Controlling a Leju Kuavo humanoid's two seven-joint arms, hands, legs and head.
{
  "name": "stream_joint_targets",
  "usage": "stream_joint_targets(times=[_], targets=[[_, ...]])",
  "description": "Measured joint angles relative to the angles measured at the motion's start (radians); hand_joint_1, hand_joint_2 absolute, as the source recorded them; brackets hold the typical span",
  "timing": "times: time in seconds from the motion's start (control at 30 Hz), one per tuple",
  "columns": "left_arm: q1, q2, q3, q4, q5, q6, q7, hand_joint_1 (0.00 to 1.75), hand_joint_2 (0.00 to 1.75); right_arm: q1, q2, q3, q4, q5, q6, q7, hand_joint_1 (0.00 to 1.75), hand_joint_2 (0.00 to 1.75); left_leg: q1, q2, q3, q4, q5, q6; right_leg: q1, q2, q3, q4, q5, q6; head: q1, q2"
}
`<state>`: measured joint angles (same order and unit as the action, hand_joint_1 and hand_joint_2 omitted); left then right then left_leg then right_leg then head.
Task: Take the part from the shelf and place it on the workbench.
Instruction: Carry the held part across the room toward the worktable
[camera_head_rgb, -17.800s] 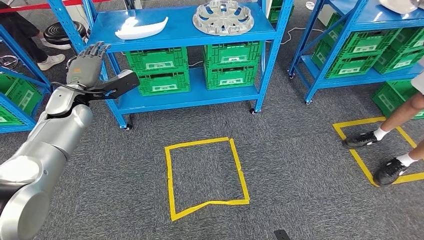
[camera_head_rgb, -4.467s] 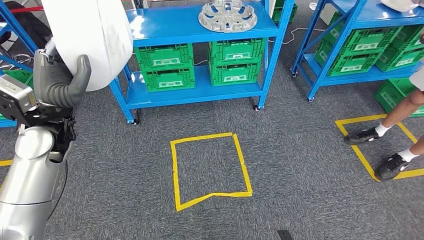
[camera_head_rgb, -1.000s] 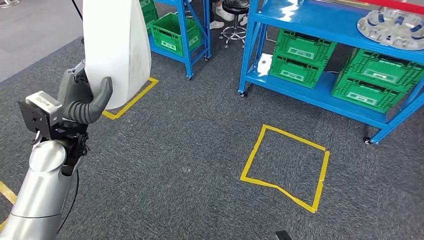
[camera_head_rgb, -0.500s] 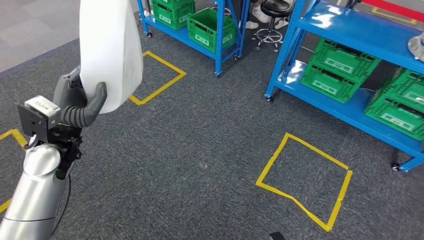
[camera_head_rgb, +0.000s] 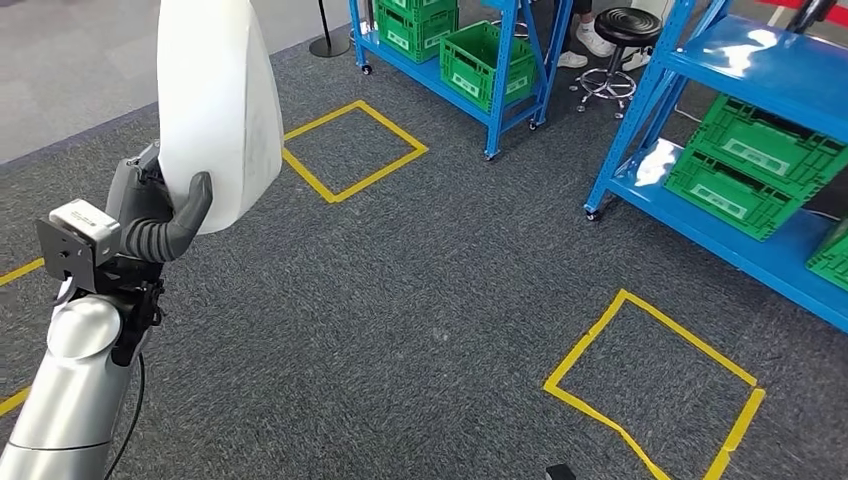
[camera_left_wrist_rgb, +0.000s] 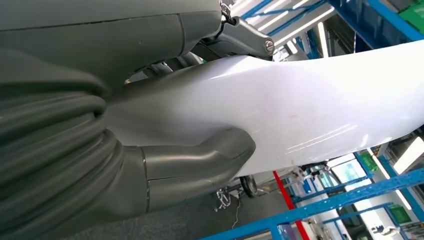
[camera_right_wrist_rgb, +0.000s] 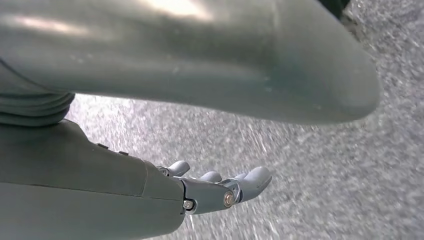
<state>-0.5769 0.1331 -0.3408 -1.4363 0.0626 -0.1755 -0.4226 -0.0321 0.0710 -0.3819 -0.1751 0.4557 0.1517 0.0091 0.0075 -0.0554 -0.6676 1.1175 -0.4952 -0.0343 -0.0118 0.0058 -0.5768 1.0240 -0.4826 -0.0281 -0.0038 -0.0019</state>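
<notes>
From the head view, the long white glossy curved plastic panel (camera_head_rgb: 212, 105) stood upright at the left of the scene, lifted off the carpet and well clear of the blue metal shelves (camera_head_rgb: 700, 95) at the far right. The left hand (camera_head_rgb: 150, 215) clasped its lower end, the thick grey thumb (camera_head_rgb: 185, 215) pressed across the near face. Yellow tape squares (camera_head_rgb: 655, 385) marked the grey carpet near right and far centre, green plastic crates (camera_head_rgb: 745, 165) sat on the shelf, a black stool (camera_head_rgb: 615, 35) stood far behind. No workbench to be seen, so by my reckoning the carry was only partway through

Over to the left wrist view: the panel (camera_left_wrist_rgb: 310, 107) ran long and smooth out of the hand (camera_left_wrist_rgb: 150, 140), thumb on one face, darker fingers on the other side. That sheen suggested a slick surface, and the thin curved shell looked light and fairly stiff, though likely to flex or scuff if knocked. Held at one end with most of its length overhanging, it looked liable to swing or slide; a hold nearer the middle would seem steadier

Right wrist view: the right hand (camera_right_wrist_rgb: 220, 187) hung over blurred grey carpet, holding nothing, fingers loosely extended and a little apart
</notes>
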Motion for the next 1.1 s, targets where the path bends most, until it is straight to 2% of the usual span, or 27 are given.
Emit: stream_joint_targets(times=[0.03,0.07,0.1,0.13,0.17,0.2,0.27,0.3,0.33,0.4,0.47,0.53,0.57,0.6,0.63,0.67,0.7,0.77,0.8,0.83,0.9,0.93,1.0,1.03,1.1], targets=[[-0.003,-0.001,0.000,0.003,0.000,0.000,0.000,1.75,1.75,0.000,0.000,0.000,0.000,-0.002,-0.001,0.000,0.00,0.00,-0.001,0.024,-0.028,0.062,-0.032,-0.002,0.002,-0.009,0.000,0.000,0.000,-0.003,-0.002,0.000],[-0.004,-0.002,-0.001,0.007,0.000,0.000,0.000,1.75,1.75,0.001,0.000,0.000,0.000,-0.004,-0.002,0.000,0.00,0.00,0.000,0.036,-0.056,0.124,-0.059,-0.004,0.003,-0.019,-0.001,0.000,0.000,-0.005,-0.002,0.000],[-0.004,-0.003,-0.001,0.011,0.000,0.000,0.001,1.75,1.75,0.002,0.000,0.000,0.000,-0.006,-0.002,-0.001,0.00,0.00,0.000,0.042,-0.074,0.166,-0.072,-0.005,0.004,-0.030,-0.001,0.001,-0.001,-0.005,-0.002,0.000],[-0.004,-0.003,-0.002,0.015,0.000,0.000,0.001,1.75,1.75,0.003,0.000,0.000,0.000,-0.006,-0.002,-0.001,0.00,0.00,0.000,0.045,-0.076,0.175,-0.067,-0.005,0.005,-0.040,-0.002,0.002,-0.001,-0.006,-0.002,0.000],[-0.004,-0.003,-0.002,0.019,0.000,0.000,0.001,1.75,1.75,0.002,0.000,0.000,0.000,-0.006,-0.002,-0.001,0.00,0.00,0.001,0.049,-0.059,0.146,-0.046,-0.005,0.005,-0.050,-0.002,0.003,-0.002,-0.005,-0.002,0.000],[-0.006,-0.004,-0.002,0.021,0.000,0.000,0.001,1.75,1.75,0.002,0.000,0.000,0.000,-0.006,-0.002,-0.002,0.00,0.00,0.001,0.060,-0.024,0.085,-0.015,-0.003,0.005,-0.060,-0.002,0.005,-0.004,-0.003,-0.002,0.000],[-0.011,-0.006,-0.002,0.023,0.000,0.000,0.000,1.75,1.75,0.001,0.000,0.000,0.000,-0.006,-0.002,-0.002,0.00,0.00,-0.004,0.099,0.043,-0.039,0.024,0.005,0.009,-0.077,-0.001,0.010,-0.009,0.004,-0.002,0.000],[-0.014,-0.007,-0.002,0.024,0.000,0.000,0.000,1.75,1.75,0.001,0.000,0.000,0.000,-0.006,-0.002,-0.002,0.00,0.00,-0.007,0.111,0.061,-0.073,0.031,0.011,0.012,-0.084,-0.001,0.011,-0.010,0.008,-0.001,0.000],[-0.017,-0.008,-0.002,0.026,0.000,0.000,0.000,1.75,1.75,0.001,0.000,0.000,0.000,-0.006,-0.002,-0.003,0.00,0.00,-0.010,0.114,0.064,-0.083,0.029,0.016,0.014,-0.091,-0.001,0.011,-0.011,0.013,-0.001,0.000],[-0.018,-0.010,-0.002,0.029,0.000,0.000,0.001,1.75,1.75,0.000,0.000,0.000,0.000,-0.007,-0.002,-0.003,0.00,0.00,-0.009,0.092,0.062,-0.086,0.037,0.027,0.014,-0.104,0.000,0.011,-0.013,0.024,0.000,0.000],[-0.021,-0.011,-0.002,0.030,0.000,0.000,0.000,1.75,1.75,-0.001,0.000,0.000,0.000,-0.007,-0.002,-0.003,0.00,0.00,-0.005,0.074,0.061,-0.091,0.044,0.038,0.010,-0.077,-0.011,0.039,-0.035,0.036,0.001,0.000],[-0.023,-0.015,-0.003,0.032,0.000,-0.001,0.000,1.75,1.75,0.000,0.000,0.000,0.000,-0.007,-0.002,-0.002,0.00,0.00,-0.002,0.055,0.058,-0.094,0.048,0.046,0.006,-0.031,-0.058,0.145,-0.094,0.044,0.002,0.000],[-0.023,-0.017,-0.003,0.034,0.000,-0.002,0.000,1.75,1.75,0.001,0.000,0.000,0.000,-0.007,-0.002,-0.002,0.00,0.00,-0.003,0.045,0.056,-0.093,0.050,0.047,0.006,-0.018,-0.089,0.213,-0.123,0.046,0.002,0.000],[-0.021,-0.018,-0.004,0.036,0.000,-0.002,0.000,1.75,1.75,0.002,0.000,0.000,0.000,-0.007,-0.003,-0.001,0.00,0.00,-0.003,0.033,0.054,-0.092,0.050,0.048,0.006,-0.013,-0.116,0.266,-0.140,0.046,0.003,0.000],[-0.019,-0.018,-0.004,0.037,0.000,-0.003,0.000,1.75,1.75,0.004,0.000,-0.001,0.000,-0.007,-0.003,0.000,0.00,0.00,-0.003,0.022,0.053,-0.090,0.051,0.048,0.005,-0.011,-0.129,0.289,-0.139,0.046,0.003,0.000],[-0.018,-0.018,-0.004,0.038,0.000,-0.003,0.000,1.75,1.75,0.004,0.000,-0.001,0.000,-0.007,-0.003,0.000,0.00,0.00,-0.003,0.010,0.052,-0.089,0.051,0.047,0.004,-0.009,-0.121,0.270,-0.118,0.045,0.003,0.000],[-0.017,-0.018,-0.004,0.039,0.000,-0.003,0.000,1.75,1.75,0.004,0.000,-0.001,0.000,-0.007,-0.004,0.000,0.00,0.00,-0.002,-0.001,0.051,-0.087,0.052,0.045,0.003,-0.003,-0.096,0.216,-0.085,0.043,0.003,0.000],[-0.018,-0.017,-0.004,0.038,0.000,-0.003,-0.001,1.75,1.75,0.004,0.000,-0.001,0.000,-0.007,-0.005,0.000,0.00,0.00,-0.002,-0.022,0.049,-0.083,0.053,0.038,-0.001,0.030,-0.032,0.081,-0.032,0.039,0.003,0.000],[-0.018,-0.017,-0.004,0.038,0.000,-0.003,-0.002,1.75,1.75,0.003,0.000,-0.001,0.000,-0.007,-0.005,0.000,0.00,0.00,-0.002,-0.031,0.047,-0.083,0.055,0.032,-0.001,0.042,-0.012,0.039,-0.021,0.036,0.003,0.000],[-0.018,-0.017,-0.004,0.038,0.000,-0.003,-0.002,1.75,1.75,0.003,0.000,-0.001,0.000,-0.007,-0.005,0.000,0.00,0.00,-0.002,-0.040,0.044,-0.084,0.057,0.026,0.000,0.048,-0.005,0.020,-0.019,0.033,0.002,0.000],[-0.017,-0.015,-0.004,0.038,0.000,-0.003,-0.002,1.75,1.75,0.001,0.000,-0.001,0.000,-0.007,-0.005,0.000,0.00,0.00,0.000,-0.056,0.038,-0.090,0.064,0.011,0.003,0.029,-0.003,0.015,-0.014,0.022,0.002,0.000],[-0.017,-0.013,-0.004,0.038,0.000,-0.003,-0.002,1.75,1.75,0.001,0.000,-0.001,0.000,-0.007,-0.005,0.000,0.00,0.00,0.000,-0.049,0.034,-0.086,0.062,0.006,0.003,0.020,-0.001,0.010,-0.010,0.014,0.002,0.000],[-0.018,-0.010,-0.003,0.038,0.000,-0.003,-0.003,1.75,1.75,-0.001,0.000,-0.001,0.000,-0.007,-0.005,0.000,0.00,0.00,-0.002,-0.006,0.006,-0.030,0.027,-0.003,0.001,-0.001,0.004,0.001,-0.002,-0.001,-0.002,0.000],[-0.017,-0.009,-0.003,0.038,0.000,-0.003,-0.003,1.75,1.75,0.000,0.000,-0.001,0.000,-0.007,-0.005,0.000,0.00,0.00,-0.002,0.021,-0.019,0.027,-0.006,-0.006,0.003,-0.010,0.004,0.000,-0.001,-0.006,-0.004,0.000],[-0.014,-0.009,-0.003,0.040,0.000,-0.003,-0.002,1.75,1.75,0.003,0.000,-0.001,0.000,-0.006,-0.006,0.000,0.00,0.00,-0.001,0.042,-0.076,0.154,-0.063,-0.012,0.006,-0.031,0.003,0.000,-0.002,-0.009,-0.006,0.000]])
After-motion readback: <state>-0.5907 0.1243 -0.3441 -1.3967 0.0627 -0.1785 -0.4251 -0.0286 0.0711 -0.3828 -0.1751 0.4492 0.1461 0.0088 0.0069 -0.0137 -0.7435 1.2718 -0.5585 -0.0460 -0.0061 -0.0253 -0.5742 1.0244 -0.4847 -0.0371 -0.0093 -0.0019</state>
